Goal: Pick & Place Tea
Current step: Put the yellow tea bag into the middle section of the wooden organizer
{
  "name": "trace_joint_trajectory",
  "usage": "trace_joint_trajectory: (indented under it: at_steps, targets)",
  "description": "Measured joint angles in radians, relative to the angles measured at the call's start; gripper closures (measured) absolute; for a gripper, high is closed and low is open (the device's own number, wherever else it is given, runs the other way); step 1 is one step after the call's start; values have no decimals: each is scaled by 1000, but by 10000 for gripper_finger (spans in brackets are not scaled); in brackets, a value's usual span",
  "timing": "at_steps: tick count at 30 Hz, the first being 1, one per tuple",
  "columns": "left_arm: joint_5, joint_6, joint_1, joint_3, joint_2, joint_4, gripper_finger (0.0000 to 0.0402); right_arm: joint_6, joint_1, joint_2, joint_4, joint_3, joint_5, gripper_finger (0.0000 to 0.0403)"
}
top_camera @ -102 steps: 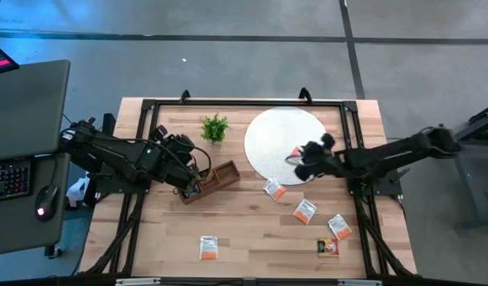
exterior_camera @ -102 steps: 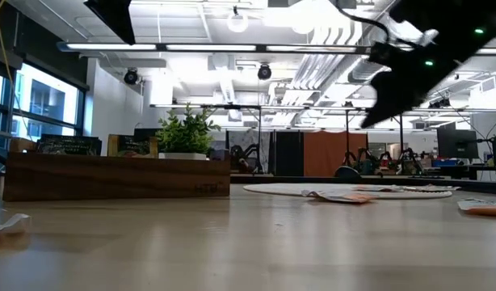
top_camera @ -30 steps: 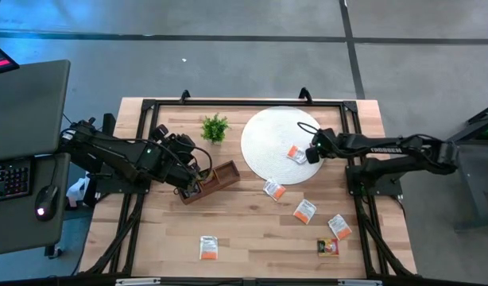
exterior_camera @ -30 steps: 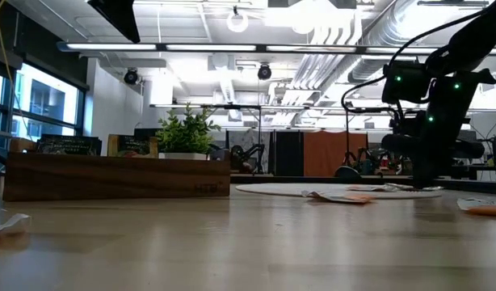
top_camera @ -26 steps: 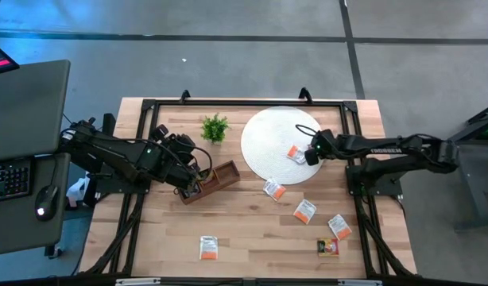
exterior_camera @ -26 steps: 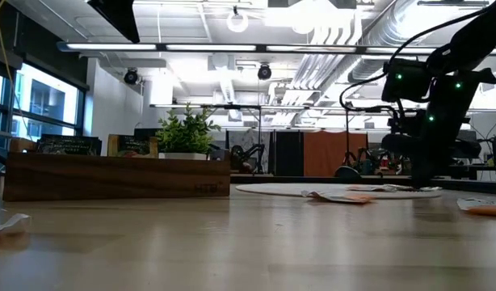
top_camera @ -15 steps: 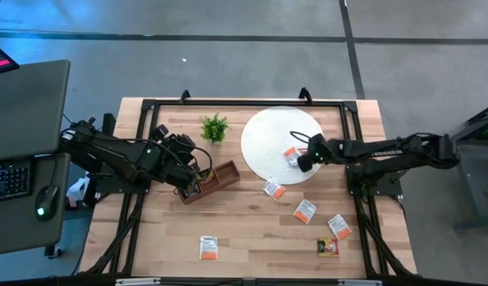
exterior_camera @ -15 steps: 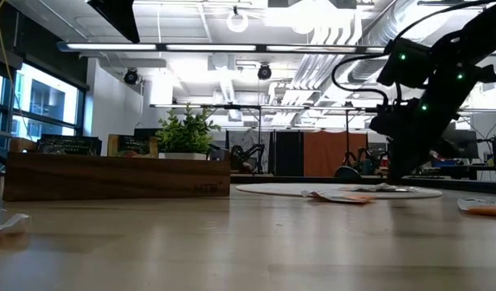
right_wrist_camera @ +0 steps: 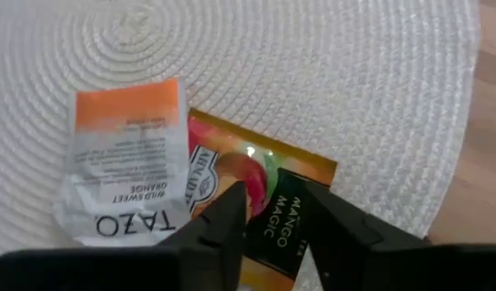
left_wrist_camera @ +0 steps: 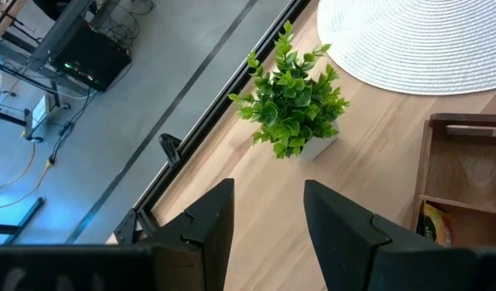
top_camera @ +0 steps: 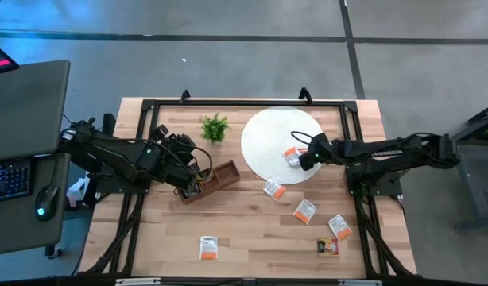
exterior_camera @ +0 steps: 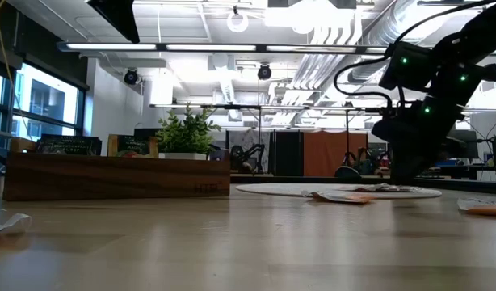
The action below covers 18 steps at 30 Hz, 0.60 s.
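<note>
A: What is seen nearest the right gripper?

B: A black mango sachet is seen lying flat on the white disc, its long axis slanted, one end tucked under an orange-and-white Tazo sachet. The fingers are parted just over the black sachet; nothing is gripped.

A: And farther from the disc?

B: On the table, four orange-and-white sachets are scattered beyond the disc's rim, well apart, with bare wood between them. One more dark sachet is seen there too. The left gripper is held over the wooden tray, fingers apart and empty, near the plant.
</note>
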Motion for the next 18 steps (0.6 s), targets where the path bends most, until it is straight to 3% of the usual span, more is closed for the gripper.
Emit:
trace_joint_trajectory:
  at_steps: [9,18]
  targets:
    - [1,0,0,0,0,0,254,91,0,0,-77,1,25,226]
    - [7,0,0,0,0,1,254,96,-2,49,24,1,-10,246]
